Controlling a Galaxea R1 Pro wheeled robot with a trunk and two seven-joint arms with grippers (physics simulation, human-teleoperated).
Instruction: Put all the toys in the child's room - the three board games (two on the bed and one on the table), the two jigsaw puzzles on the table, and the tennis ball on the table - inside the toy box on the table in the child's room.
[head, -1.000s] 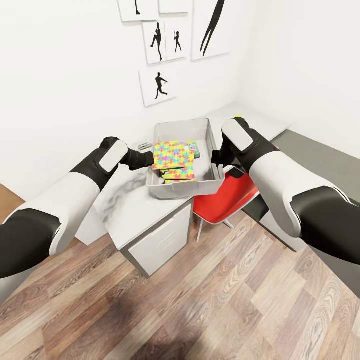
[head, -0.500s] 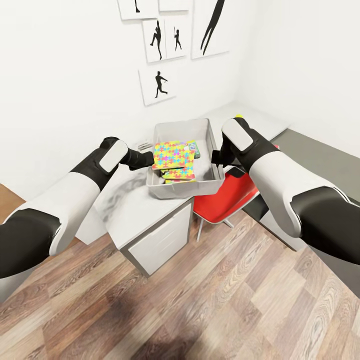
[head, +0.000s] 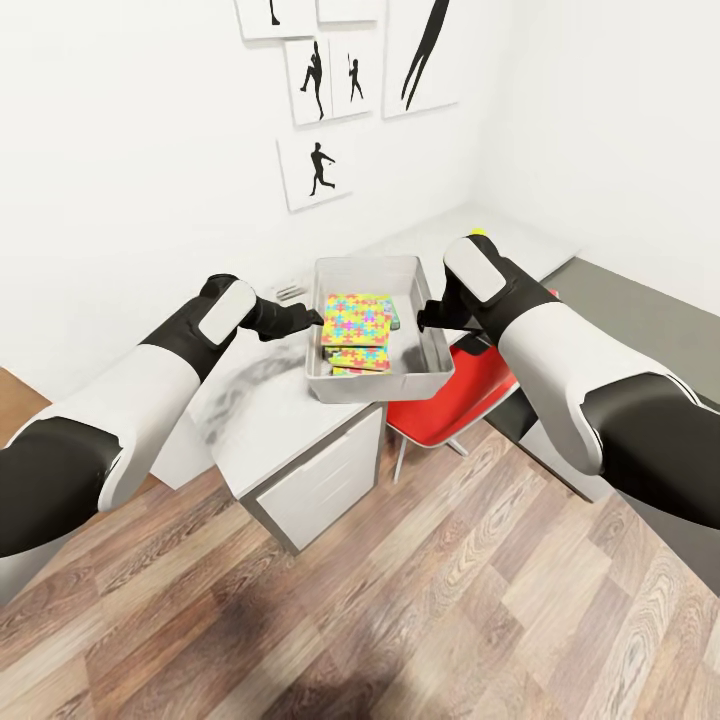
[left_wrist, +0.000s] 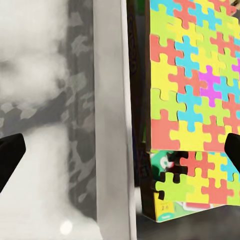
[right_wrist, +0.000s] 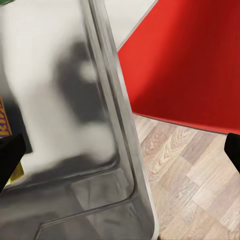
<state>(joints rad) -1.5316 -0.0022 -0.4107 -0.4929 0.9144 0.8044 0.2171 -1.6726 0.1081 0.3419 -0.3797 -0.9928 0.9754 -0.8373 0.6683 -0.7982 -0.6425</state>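
Head view: the light grey toy box (head: 378, 373) stands at the tabletop (head: 262, 420) edge above the red chair (head: 452, 400), long axis running away toward the wall. Inside, a multicoloured jigsaw puzzle (head: 357, 318) lies flat atop others, partly hidden. The left hand (head: 313, 319) and right hand (head: 424, 311) meet opposite long walls.

Left wrist view: the left hand's fingers (left_wrist: 10, 155) spread wide, straddling the box wall (left_wrist: 114, 120).

Right wrist view: the right hand's fingers (right_wrist: 10, 155) likewise straddle a wall, parted.
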